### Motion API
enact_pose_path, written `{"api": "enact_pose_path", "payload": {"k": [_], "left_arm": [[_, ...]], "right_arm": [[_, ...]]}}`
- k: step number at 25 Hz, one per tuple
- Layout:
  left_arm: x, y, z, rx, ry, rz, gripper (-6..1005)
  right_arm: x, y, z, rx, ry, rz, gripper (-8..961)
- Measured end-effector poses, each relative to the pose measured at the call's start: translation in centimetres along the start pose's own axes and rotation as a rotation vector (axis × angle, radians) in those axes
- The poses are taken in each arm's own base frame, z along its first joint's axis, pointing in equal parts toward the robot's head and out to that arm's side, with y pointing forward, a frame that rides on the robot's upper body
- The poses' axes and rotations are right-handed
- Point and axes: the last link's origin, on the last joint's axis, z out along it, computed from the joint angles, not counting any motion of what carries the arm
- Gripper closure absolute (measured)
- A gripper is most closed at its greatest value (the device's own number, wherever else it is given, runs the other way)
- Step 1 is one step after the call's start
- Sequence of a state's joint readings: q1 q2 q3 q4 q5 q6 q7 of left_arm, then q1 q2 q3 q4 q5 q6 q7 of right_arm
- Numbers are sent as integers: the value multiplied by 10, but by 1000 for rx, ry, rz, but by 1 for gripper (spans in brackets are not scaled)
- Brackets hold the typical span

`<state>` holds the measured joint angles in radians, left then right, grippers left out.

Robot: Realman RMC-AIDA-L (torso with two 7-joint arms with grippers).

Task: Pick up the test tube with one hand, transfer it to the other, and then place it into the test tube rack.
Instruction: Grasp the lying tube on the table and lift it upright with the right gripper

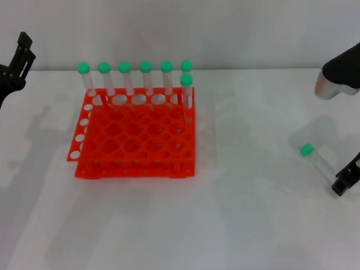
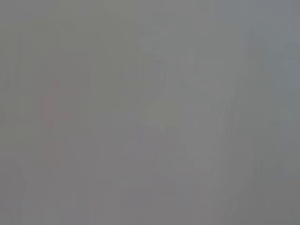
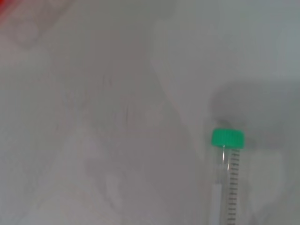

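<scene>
The test tube (image 1: 317, 160) lies on the white table at the right, green cap (image 1: 306, 148) toward the rack. It also shows in the right wrist view (image 3: 227, 178), cap (image 3: 227, 138) uppermost in that picture. My right gripper (image 1: 347, 179) is low at the table's right edge, right at the tube's pointed end; it does not hold the tube. My left gripper (image 1: 6, 44) is raised at the far left, open and empty. The orange-red test tube rack (image 1: 135, 137) stands left of centre. The left wrist view is plain grey.
Several matching green-capped tubes (image 1: 146, 76) stand upright along the rack's back row, with one more (image 1: 186, 93) at its right side. The right arm's silver cuff (image 1: 328, 83) hangs above the table's right part. A red corner of the rack (image 3: 9, 11) shows in the right wrist view.
</scene>
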<state>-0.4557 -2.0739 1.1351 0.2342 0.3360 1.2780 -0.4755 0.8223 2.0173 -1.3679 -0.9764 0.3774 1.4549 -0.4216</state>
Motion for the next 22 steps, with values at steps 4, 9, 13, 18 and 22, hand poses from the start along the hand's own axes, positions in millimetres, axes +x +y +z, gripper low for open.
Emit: {"api": "enact_pose_path", "payload": {"k": [4,9,13,18,22], "left_arm": [[0,0,1,-1,1,2,339],[1,1,2,-4,6,5,343],[0,1,2,-3,2,4,347],[0,1,1,-2,0,3,352],[-1,2,0,-28,-14,-11,355]], "right_arm": [[0,3,4,9,21,-19,548],[-2,5,5,11,21,-29,547],[-4,2,1,11,-5,-27,676],[-3,2,2,7,-12,-34,769],[-8,3,-9,-10,-88,-38,766]]}}
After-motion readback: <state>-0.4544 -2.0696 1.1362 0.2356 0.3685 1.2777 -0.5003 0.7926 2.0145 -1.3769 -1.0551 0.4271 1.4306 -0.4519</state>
